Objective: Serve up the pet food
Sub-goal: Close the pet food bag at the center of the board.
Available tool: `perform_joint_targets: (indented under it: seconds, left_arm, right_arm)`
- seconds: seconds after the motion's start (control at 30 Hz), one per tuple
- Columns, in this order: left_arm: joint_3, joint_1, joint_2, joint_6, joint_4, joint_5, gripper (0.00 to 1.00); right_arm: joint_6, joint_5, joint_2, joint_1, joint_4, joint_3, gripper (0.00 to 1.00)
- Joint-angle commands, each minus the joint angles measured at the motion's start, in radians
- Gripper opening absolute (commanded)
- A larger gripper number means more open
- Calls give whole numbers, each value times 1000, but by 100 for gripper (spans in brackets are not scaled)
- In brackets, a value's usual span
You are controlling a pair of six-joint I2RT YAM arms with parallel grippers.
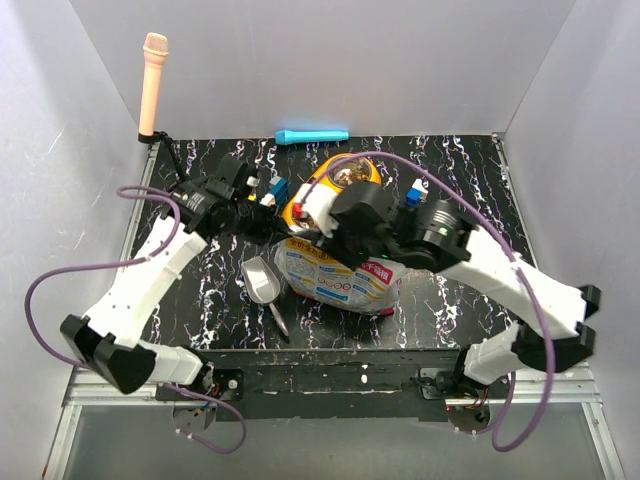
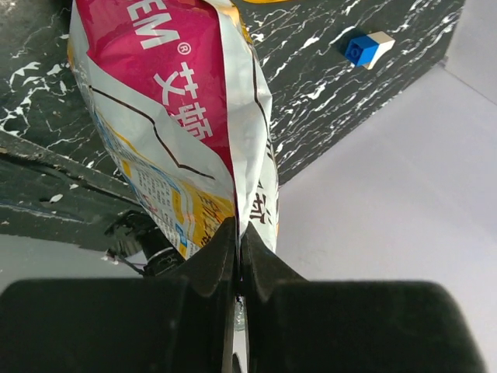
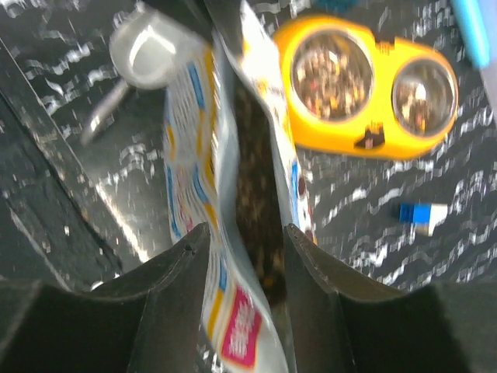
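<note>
Both arms are reaching inward over the table's middle, with bare surface showing toward its left and right edges. The bag is standing upright near the near edge. The left gripper is clenching its mouth edge, and the right gripper is straddling it, jaws apart. Pet food is showing inside the mouth, and more is sitting in the yellow bowl behind.

Black marble-patterned tabletop, plain white walls on three sides, even light
</note>
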State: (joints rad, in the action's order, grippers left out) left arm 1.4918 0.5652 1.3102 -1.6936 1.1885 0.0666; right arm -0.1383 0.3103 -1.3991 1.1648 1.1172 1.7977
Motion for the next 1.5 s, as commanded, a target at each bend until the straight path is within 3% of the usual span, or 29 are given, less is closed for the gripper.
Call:
perform_joint_targets:
  seconds: [0.0, 0.1, 0.2, 0.37, 0.47, 0.63, 0.77, 0.87, 1.0, 1.07, 1.2, 1.23, 1.27, 1.3, 1.47]
  left_arm:
    - [160, -68, 81, 133, 112, 102, 0]
    - [240, -105, 142, 166, 193, 180, 0]
    - [225, -134, 153, 169, 189, 274, 0]
    - [136, -171, 92, 98, 99, 367, 0]
    - [78, -179, 44, 31, 40, 400, 0]
    - [21, -183, 17, -9, 0, 440, 0]
    - [39, -188, 27, 5, 0, 411, 0]
    - [53, -194, 34, 15, 13, 380, 0]
    - [64, -200, 29, 32, -7, 331, 0]
    - [79, -206, 34, 44, 19, 314, 0]
    - [64, -208, 26, 9, 13, 343, 0]
    - [55, -208, 23, -3, 4, 349, 0]
    - [51, -208, 18, -14, -6, 354, 0]
    - [50, -208, 17, -20, -7, 355, 0]
    - [59, -208, 14, -26, 0, 361, 0]
  right_arm:
    - [-125, -39, -158, 33, -131, 181, 50]
    - [-161, -39, -265, 41, -117, 290, 50]
    - [-159, -48, -334, 45, -106, 331, 48]
    - [-119, -39, -327, 52, -178, 257, 47]
    - [-107, 103, -324, 55, -237, 198, 45]
    - [-95, 231, -339, 56, -206, 181, 32]
    - [-72, 274, -318, 62, -172, 177, 15]
    - [-54, 269, -285, 62, -154, 160, 1]
    - [-1, 178, -264, 59, -54, 160, 1]
    - [32, 26, -232, 46, -24, 154, 1]
    - [63, -31, -169, 33, -43, 86, 1]
    - [66, -14, -170, 33, -34, 83, 12]
    - [69, 1, -178, 33, -17, 81, 38]
    - [72, 28, -185, 33, -8, 80, 50]
    - [76, 38, -149, 35, -78, 19, 58]
